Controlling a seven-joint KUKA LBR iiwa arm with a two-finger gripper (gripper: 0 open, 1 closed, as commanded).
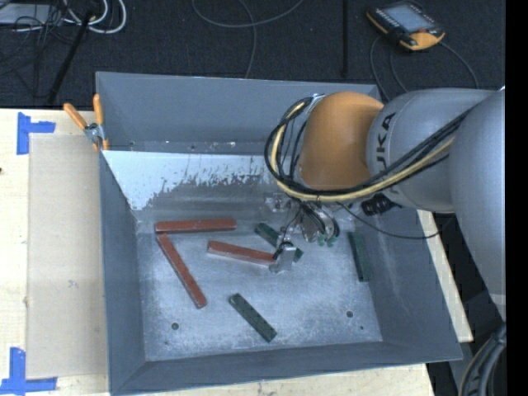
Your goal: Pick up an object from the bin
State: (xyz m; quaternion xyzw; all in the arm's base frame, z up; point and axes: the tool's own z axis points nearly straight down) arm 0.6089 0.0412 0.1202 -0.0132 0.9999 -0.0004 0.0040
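Metal pincer point(285, 252): grip state cannot be told; set at the right end of a red-brown bar point(235, 252) lying mid-bin. Short dark green piece point(266, 233) just behind. Level red-brown bar point(195, 225) and slanted red-brown bar point(181, 271) leftward. Front green bar point(252, 317); right green bar point(357, 256).

Matt grey metal bin point(124, 221), scuffed floor; matt reddish-brown bars point(195, 226); glossy arm cover point(338, 139).

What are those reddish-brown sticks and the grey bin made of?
The reddish-brown sticks are flat, straight-edged and matt, with no gloss. They could be painted wood or plastic, and the look does not settle which. The bin looks like grey sheet metal, with a dull sheen, folded walls, and pale scuffs and scratches on its back slope and floor.
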